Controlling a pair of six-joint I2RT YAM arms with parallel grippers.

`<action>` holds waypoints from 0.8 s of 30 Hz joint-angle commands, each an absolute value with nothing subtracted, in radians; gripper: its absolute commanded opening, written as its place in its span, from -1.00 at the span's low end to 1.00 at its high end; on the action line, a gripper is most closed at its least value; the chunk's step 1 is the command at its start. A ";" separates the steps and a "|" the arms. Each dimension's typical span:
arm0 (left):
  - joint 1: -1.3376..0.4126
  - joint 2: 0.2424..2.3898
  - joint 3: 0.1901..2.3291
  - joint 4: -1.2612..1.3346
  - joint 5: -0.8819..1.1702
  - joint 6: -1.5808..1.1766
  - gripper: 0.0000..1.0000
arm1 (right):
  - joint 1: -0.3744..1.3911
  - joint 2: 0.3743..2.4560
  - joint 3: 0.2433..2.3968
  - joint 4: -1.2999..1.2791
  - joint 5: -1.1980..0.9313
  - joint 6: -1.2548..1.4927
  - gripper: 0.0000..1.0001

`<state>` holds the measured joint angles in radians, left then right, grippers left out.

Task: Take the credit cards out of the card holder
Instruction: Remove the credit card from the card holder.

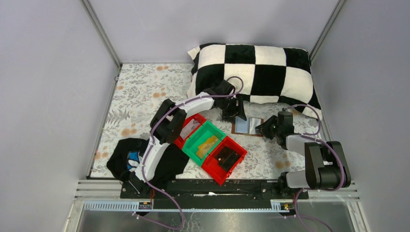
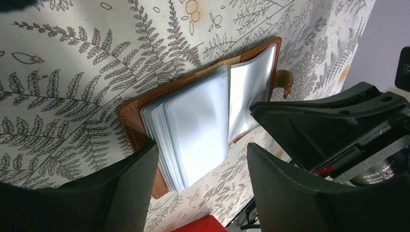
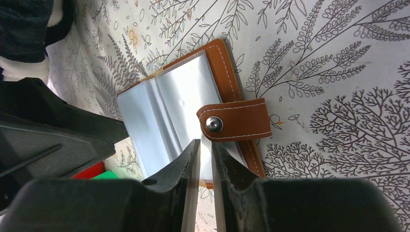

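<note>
Three bins (image 1: pixel 189 145) sit low in the middle of the top view on the patterned worktop (image 1: pixel 140 96). Just above and right of them the card holder (image 1: pixel 247 126) lies open, silvery sleeves up. The left fingers (image 2: pixel 130 188) stand apart over its left edge. The right fingers (image 3: pixel 232 188) are nearly together, pinching one raised sleeve. A checkered pillow (image 1: pixel 261 67) fills the upper right.

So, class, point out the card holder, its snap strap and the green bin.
card holder (image 3: pixel 169 104): right wrist view, open shiny page.
snap strap (image 3: pixel 244 121): right wrist view, brown leather.
green bin (image 1: pixel 205 130): top view, far inside wall.
</note>
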<state>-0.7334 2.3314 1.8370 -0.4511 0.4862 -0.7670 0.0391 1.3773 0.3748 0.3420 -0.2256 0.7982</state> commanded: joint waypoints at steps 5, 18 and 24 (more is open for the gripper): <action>-0.755 2.359 1.862 -0.443 0.505 -0.758 0.45 | 0.031 1.411 0.355 0.270 -0.182 0.778 -0.54; -0.769 2.310 1.841 -0.323 0.588 -0.781 -0.18 | 0.031 1.411 0.358 0.265 -0.189 0.777 -0.53; -0.776 2.289 1.842 -0.282 0.625 -0.809 -0.33 | 0.029 1.409 0.359 0.263 -0.194 0.778 -0.53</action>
<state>-0.7414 2.3333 1.8301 -0.3870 0.5243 -0.7803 0.0296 1.3804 0.3748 0.3489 -0.2260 0.7982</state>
